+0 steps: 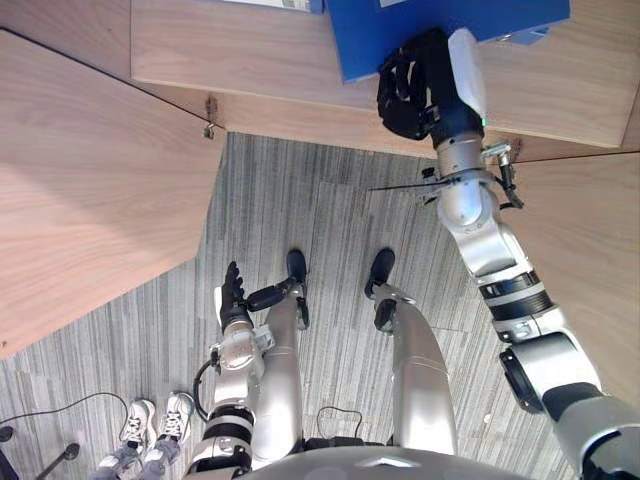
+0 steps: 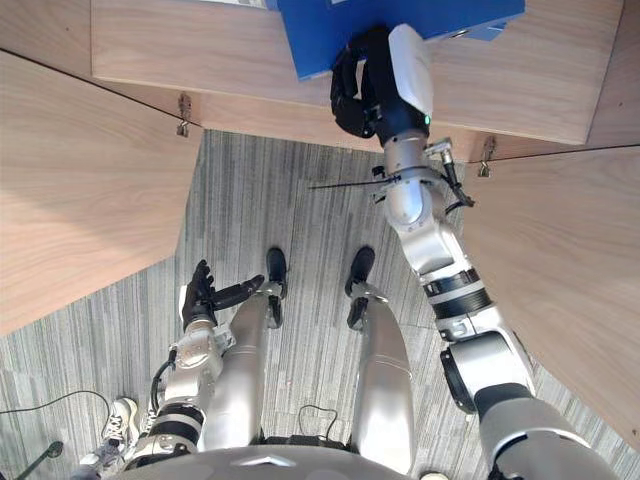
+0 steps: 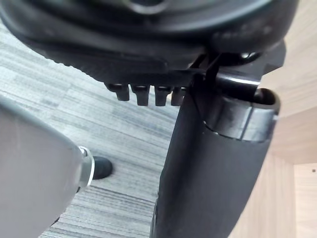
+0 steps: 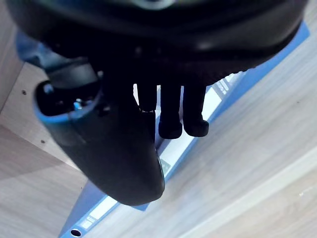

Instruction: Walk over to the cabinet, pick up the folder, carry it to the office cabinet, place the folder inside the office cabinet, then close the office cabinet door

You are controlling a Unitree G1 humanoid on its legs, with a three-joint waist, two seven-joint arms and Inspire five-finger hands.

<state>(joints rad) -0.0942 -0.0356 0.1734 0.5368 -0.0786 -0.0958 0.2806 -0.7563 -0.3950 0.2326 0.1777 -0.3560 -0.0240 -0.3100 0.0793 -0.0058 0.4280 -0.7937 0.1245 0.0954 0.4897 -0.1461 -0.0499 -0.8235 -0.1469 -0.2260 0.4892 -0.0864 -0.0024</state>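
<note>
Dark fingers [image 4: 171, 119] of the robot's right hand [image 1: 415, 85] are curled against the near edge of a flat blue folder [image 1: 380, 35] with a white-labelled spine. The thick thumb [image 4: 129, 158] is set against that same edge, but the hand is not clasping the folder. The folder lies on a pale wooden shelf [image 1: 250, 50] of the office cabinet, its near corner just inside the shelf's front lip. The right arm reaches straight out to it at full stretch.

Two wooden doors stand swung open on either side, the left door [image 1: 90, 180] broad and slanting across the scene. The right door [image 1: 590, 260] is behind the outstretched arm. Between them runs a grey striped carpet floor [image 1: 300, 200].

The left hand [image 1: 232, 292] hangs low at the robot's side, well apart from the cabinet, with its fingers straight and relaxed and nothing in them. A person's white sneakers [image 1: 160, 420] stand on the carpet to the robot's left.
</note>
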